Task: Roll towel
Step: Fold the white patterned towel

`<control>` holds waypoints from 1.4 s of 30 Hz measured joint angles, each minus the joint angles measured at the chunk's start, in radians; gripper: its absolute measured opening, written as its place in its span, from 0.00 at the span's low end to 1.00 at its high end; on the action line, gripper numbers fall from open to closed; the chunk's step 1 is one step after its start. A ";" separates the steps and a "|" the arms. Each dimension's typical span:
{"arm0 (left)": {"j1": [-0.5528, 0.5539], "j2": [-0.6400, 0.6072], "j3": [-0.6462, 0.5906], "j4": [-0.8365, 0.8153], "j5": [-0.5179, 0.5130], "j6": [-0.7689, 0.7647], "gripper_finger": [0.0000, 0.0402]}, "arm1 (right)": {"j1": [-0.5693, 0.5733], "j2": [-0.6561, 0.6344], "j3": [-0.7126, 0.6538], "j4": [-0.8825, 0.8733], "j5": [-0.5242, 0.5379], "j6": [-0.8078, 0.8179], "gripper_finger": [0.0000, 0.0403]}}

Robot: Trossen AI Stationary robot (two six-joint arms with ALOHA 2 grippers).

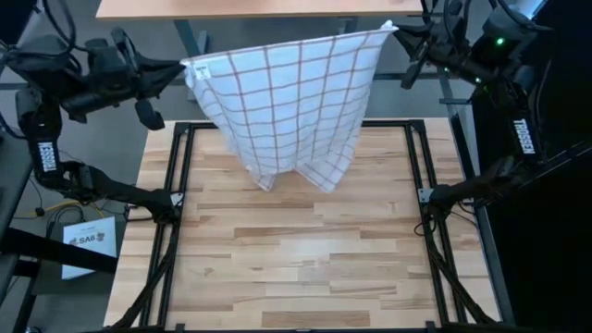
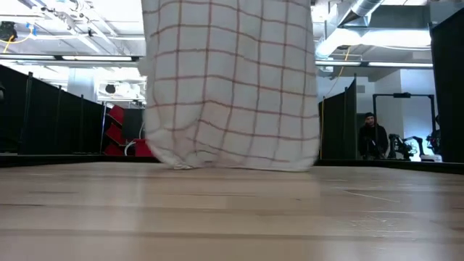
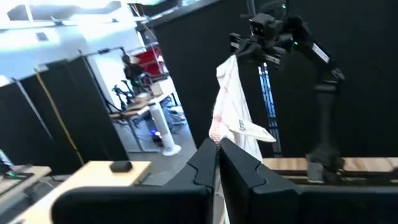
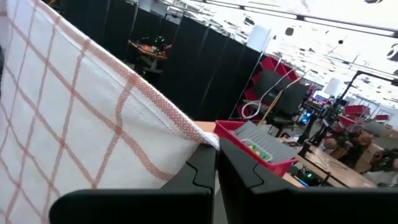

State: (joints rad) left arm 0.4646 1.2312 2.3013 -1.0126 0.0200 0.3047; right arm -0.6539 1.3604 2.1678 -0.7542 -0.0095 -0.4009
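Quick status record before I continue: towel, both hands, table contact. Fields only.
towel: the towel hangs spread in the air between the two arms, held by its two upper corners
left hand: the left hand is shut on the towel's upper corner at the far left of the table
right hand: the right hand is shut on the opposite upper corner at the far right
table contact: the lower hem sits at or just above the wooden table; contact cannot be told
rolling: not yet started, cloth unrolled
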 joint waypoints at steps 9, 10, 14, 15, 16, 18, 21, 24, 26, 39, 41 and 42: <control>0.040 0.001 0.007 0.097 -0.004 0.037 0.00 | -0.043 0.055 0.097 0.023 0.000 -0.045 0.00; 0.045 0.001 0.008 0.106 -0.004 0.042 0.00 | -0.051 0.059 0.107 0.031 0.000 -0.045 0.00; 0.056 0.008 0.007 0.127 -0.003 0.051 0.00 | -0.077 0.068 0.134 0.057 0.000 -0.053 0.00; 0.059 0.009 0.007 0.128 -0.003 0.052 0.00 | -0.078 0.068 0.135 0.066 -0.001 -0.053 0.00; 0.060 0.011 0.007 0.133 -0.003 0.056 0.00 | -0.080 0.068 0.135 0.074 -0.001 -0.053 0.00; 0.064 0.012 0.007 0.145 -0.004 0.070 0.00 | -0.081 0.067 0.135 0.084 0.000 -0.062 0.00; 0.079 0.012 0.007 0.170 -0.004 0.093 0.00 | -0.083 0.068 0.135 0.113 0.000 -0.096 0.00; 0.103 0.014 0.008 0.205 -0.010 0.118 0.00 | -0.086 0.074 0.136 0.148 0.011 -0.105 0.00; 0.118 0.016 0.009 0.222 -0.011 0.129 0.00 | -0.097 0.079 0.136 0.170 0.012 -0.110 0.00; 0.141 0.058 0.010 -0.025 0.134 0.061 0.00 | -0.079 0.085 0.136 0.116 -0.007 -0.112 0.00; 0.140 0.102 0.009 -0.131 0.134 0.063 0.00 | -0.069 0.086 0.135 0.104 -0.009 -0.112 0.00; 0.140 0.130 0.008 -0.176 0.133 0.064 0.00 | -0.064 0.086 0.135 0.100 -0.011 -0.112 0.00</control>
State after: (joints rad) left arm 0.6043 1.3612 2.3088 -1.1887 0.1532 0.3685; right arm -0.7177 1.4464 2.3032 -0.6547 -0.0200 -0.5129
